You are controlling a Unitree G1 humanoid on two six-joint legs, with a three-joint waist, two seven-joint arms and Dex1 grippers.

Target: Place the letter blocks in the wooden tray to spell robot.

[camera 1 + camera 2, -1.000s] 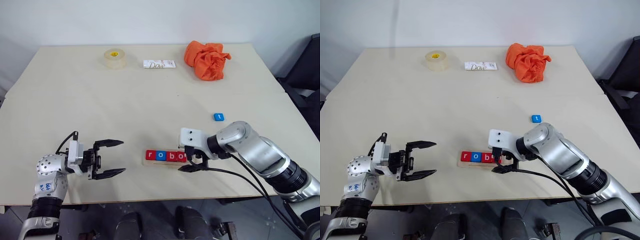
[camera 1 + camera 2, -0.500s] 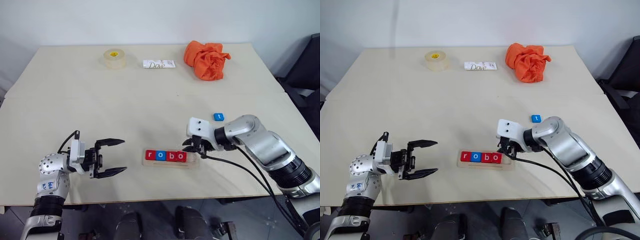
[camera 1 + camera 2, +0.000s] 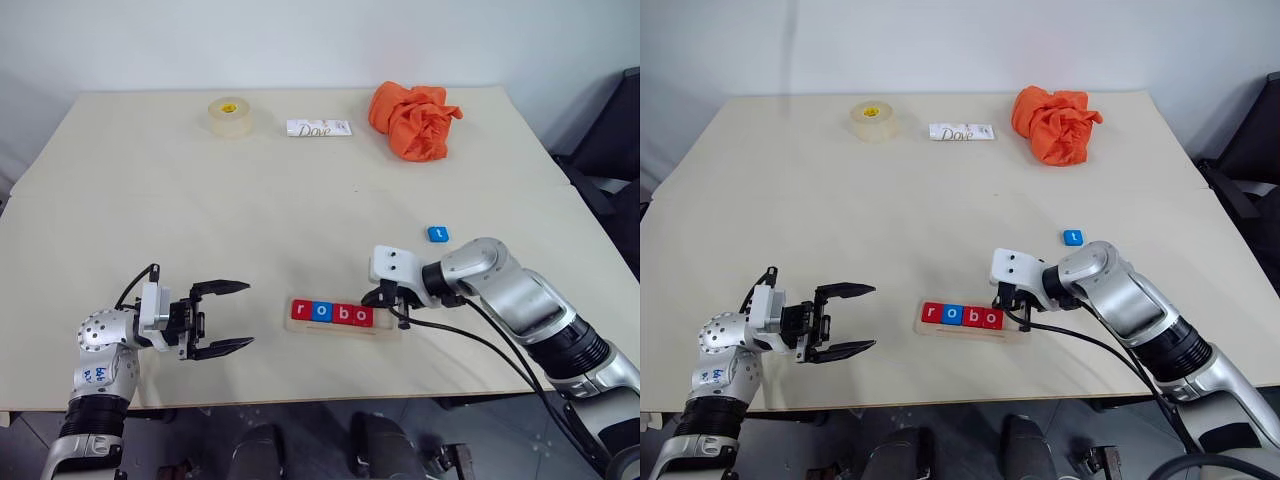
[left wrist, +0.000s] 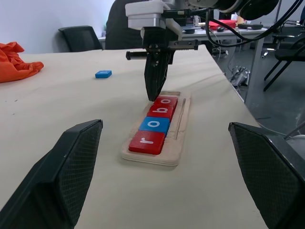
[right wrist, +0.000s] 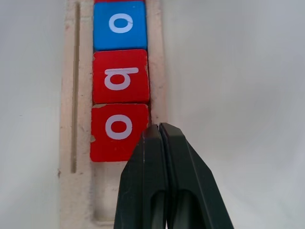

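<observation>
Wooden tray (image 3: 340,325) lies near the tabletop's (image 3: 200,210) front edge, holding four letter blocks (image 3: 332,313) reading "robo"; blue "t" block (image 3: 437,234) rests well apart, farther back; right gripper (image 5: 159,131), fingers pressed together and empty, at the last "o"; left gripper (image 3: 232,316) spread wide, empty.

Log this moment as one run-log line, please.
tray: r, o, b, o seated, last slot free | blue t block: loose on table | right pincer: shut, empty, at last o | left pincer: open, empty
</observation>
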